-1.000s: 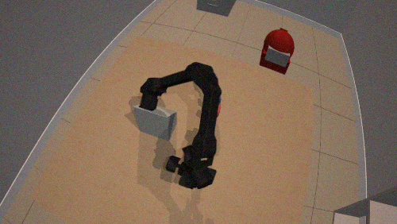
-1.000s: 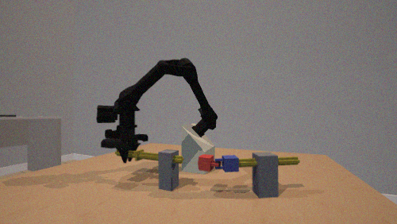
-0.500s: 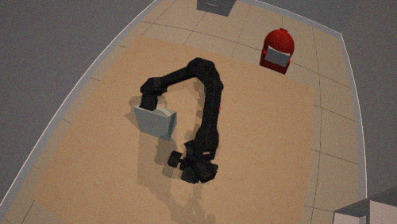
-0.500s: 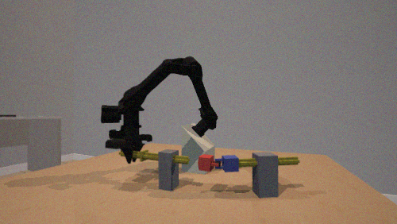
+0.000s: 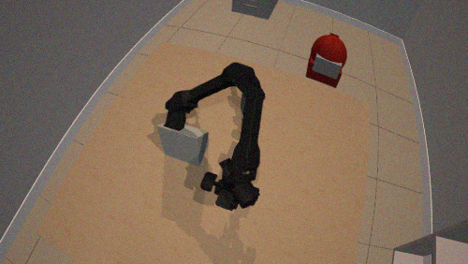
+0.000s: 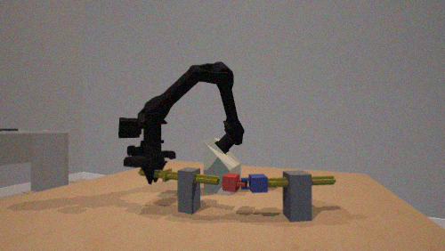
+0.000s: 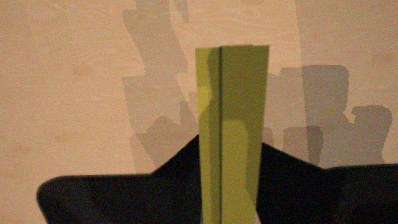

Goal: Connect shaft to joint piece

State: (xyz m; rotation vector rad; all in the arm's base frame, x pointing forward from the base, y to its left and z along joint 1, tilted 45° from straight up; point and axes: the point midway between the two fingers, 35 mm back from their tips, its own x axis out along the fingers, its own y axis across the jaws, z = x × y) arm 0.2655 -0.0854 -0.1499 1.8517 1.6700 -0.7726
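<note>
The second shaft, olive-yellow (image 6: 207,179) (image 7: 242,90), runs through the left grey block (image 6: 189,196). My gripper (image 6: 151,176) (image 7: 219,140) is shut on this shaft near its outer end, left of the block. The shaft's inner end stands close to the red joint piece (image 6: 230,182), with a narrow gap showing between them in the exterior view. The red piece is hinged to a blue piece (image 6: 258,183) on the first shaft (image 6: 278,182), which the right grey block (image 6: 297,198) holds. The opening itself is not visible. The arm hides the shafts and blocks in the top view.
The arm's pale grey-blue base stand (image 5: 182,145) (image 6: 215,171) is behind the joint. The arm arches over from it. A red, dome-topped object (image 5: 329,51) is on the floor beyond the mat. A grey box (image 5: 255,7) is at the far edge.
</note>
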